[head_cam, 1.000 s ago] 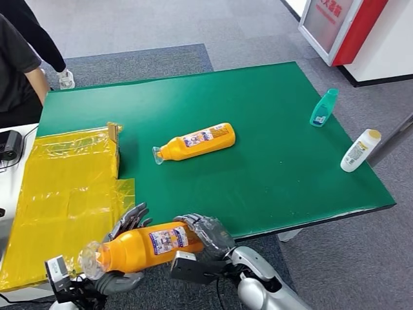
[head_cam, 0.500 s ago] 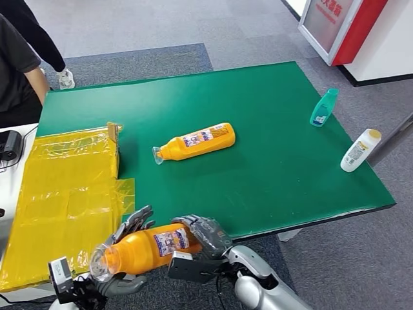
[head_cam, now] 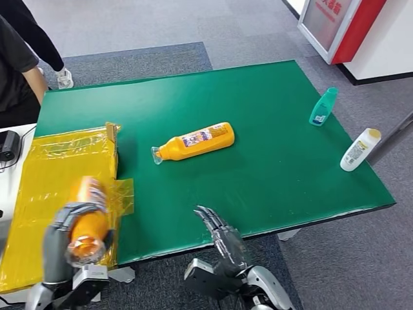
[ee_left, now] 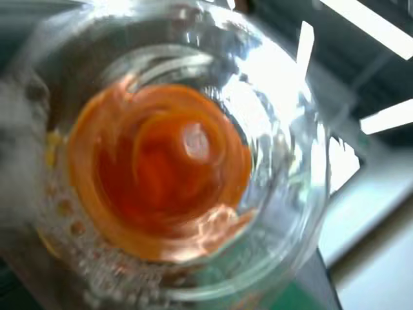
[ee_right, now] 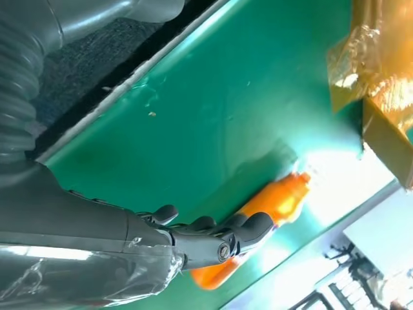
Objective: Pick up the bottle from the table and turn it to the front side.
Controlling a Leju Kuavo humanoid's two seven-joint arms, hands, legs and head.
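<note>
The right hand (head_cam: 221,236) has released the orange bottle (head_cam: 88,223); fingers spread. The left hand (head_cam: 60,242) grasps it at 8 o'clock, clear cap toward the camera.

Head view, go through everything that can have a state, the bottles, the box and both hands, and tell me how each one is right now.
Held orange bottle: gripped, clear cap toward the camera.
Left hand: holding that bottle.
Right hand: open, holding nothing.
Second orange bottle: lying on its side on the green table.
Teal bottle: standing upright.
White bottle: standing upright at the table edge.
Yellow-wrapped box: closed.
</note>
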